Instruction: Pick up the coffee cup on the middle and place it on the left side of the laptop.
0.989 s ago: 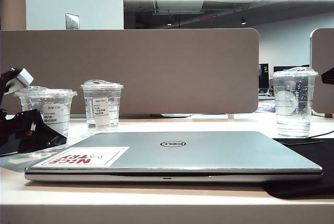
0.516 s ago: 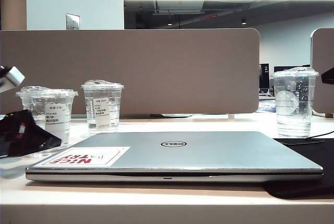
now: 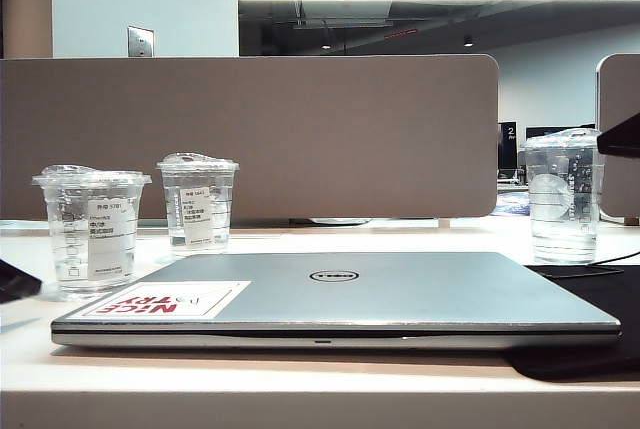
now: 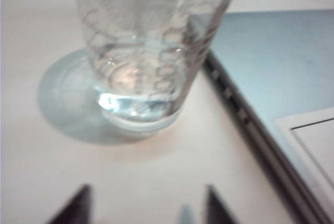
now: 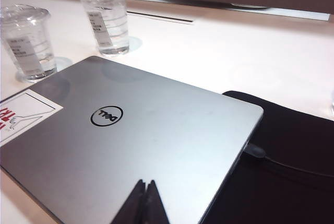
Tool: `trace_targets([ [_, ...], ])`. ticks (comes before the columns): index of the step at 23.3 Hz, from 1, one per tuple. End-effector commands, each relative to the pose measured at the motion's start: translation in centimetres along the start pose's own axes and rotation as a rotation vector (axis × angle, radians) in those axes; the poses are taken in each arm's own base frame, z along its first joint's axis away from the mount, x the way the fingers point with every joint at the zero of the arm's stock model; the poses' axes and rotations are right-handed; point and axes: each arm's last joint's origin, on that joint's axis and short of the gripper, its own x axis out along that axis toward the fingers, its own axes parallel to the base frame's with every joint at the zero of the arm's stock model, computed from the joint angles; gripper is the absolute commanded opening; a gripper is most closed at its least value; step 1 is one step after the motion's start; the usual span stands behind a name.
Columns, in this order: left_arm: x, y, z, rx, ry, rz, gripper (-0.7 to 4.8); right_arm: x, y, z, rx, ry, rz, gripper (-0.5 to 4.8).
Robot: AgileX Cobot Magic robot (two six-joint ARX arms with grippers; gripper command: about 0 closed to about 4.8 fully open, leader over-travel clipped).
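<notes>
Exterior view faces low across the laptop point(image 3: 335, 294); both wrist views – left closest – share it.

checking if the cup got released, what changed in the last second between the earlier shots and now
The left claw has drawn back off the left edge of the exterior view, leaving the left cup standing free beside the laptop; its tips now sit apart, short of the cup. The middle cup, right cup and laptop have not moved. The right claw is shut above the laptop lid.

Blurred coffee cup point(image 4: 141, 51), top cut off
</notes>
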Motion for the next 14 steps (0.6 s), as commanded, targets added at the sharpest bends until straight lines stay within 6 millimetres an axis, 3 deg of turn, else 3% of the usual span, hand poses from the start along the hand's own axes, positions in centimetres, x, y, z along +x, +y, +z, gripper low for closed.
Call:
trace_targets([
  [1,-0.2,-0.1,1.0,-0.018,-0.071,-0.016,-0.03,-0.1,0.2,0.2,0.000,-0.033,0.017,-0.05],
  [7,-0.4,-0.2,2.1,-0.029,-0.134,-0.014,-0.06,-0.5,0.1,0.5,0.002,-0.083,0.010,-0.05],
  [14,-2.4,-1.3,6.5,-0.021,-0.406,-0.097,-0.06,-0.7,-2.0,0.6,0.022,-0.092,-0.192,-0.05],
])
